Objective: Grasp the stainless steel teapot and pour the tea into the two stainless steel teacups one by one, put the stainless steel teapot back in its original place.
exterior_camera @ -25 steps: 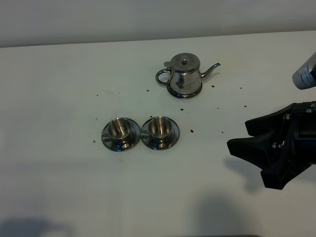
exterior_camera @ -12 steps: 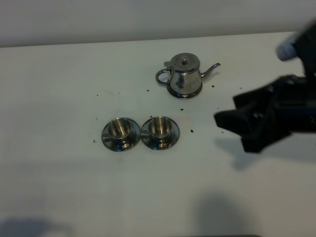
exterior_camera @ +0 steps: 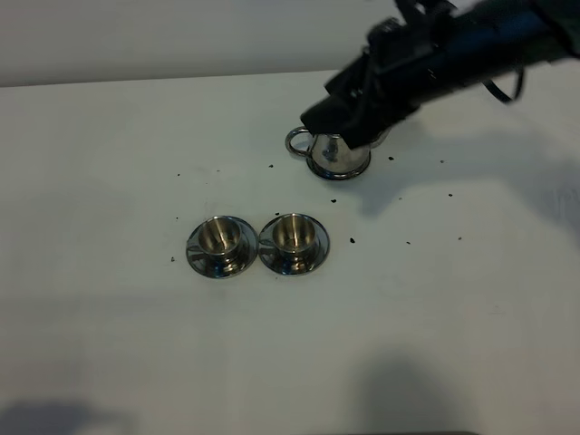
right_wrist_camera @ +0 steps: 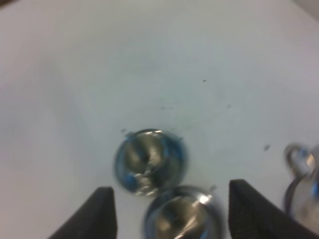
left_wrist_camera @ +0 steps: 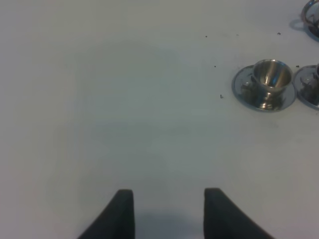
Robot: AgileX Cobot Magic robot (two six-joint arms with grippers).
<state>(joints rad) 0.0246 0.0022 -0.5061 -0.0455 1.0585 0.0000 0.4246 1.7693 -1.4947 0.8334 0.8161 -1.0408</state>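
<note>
The stainless steel teapot (exterior_camera: pixel 337 158) stands at the back of the white table. Only its lower body and loop handle (exterior_camera: pixel 296 142) show in the exterior view. My right gripper (exterior_camera: pixel 341 127) hovers over it, open, hiding the lid and spout and holding nothing. The two stainless steel teacups (exterior_camera: pixel 220 237) (exterior_camera: pixel 294 234) sit side by side on saucers in front, their brassy insides showing. The blurred right wrist view has both cups (right_wrist_camera: pixel 149 158) (right_wrist_camera: pixel 180 211) between the wide-apart fingers of the right gripper (right_wrist_camera: pixel 170 189), with the teapot handle (right_wrist_camera: pixel 298 162) at the edge. My left gripper (left_wrist_camera: pixel 168 195) is open over bare table, far from the cup (left_wrist_camera: pixel 269 79). Tea is hidden.
Small dark specks (exterior_camera: pixel 352 240) lie scattered on the white table (exterior_camera: pixel 109 299) around the pot and cups. The table's back edge meets a pale wall (exterior_camera: pixel 136 36). The black right arm (exterior_camera: pixel 471 45) reaches in from the upper right.
My right arm has swung from low at the right edge up and leftward, and it now hangs over the teapot, covering lid and spout. Pot and cups have not moved.
</note>
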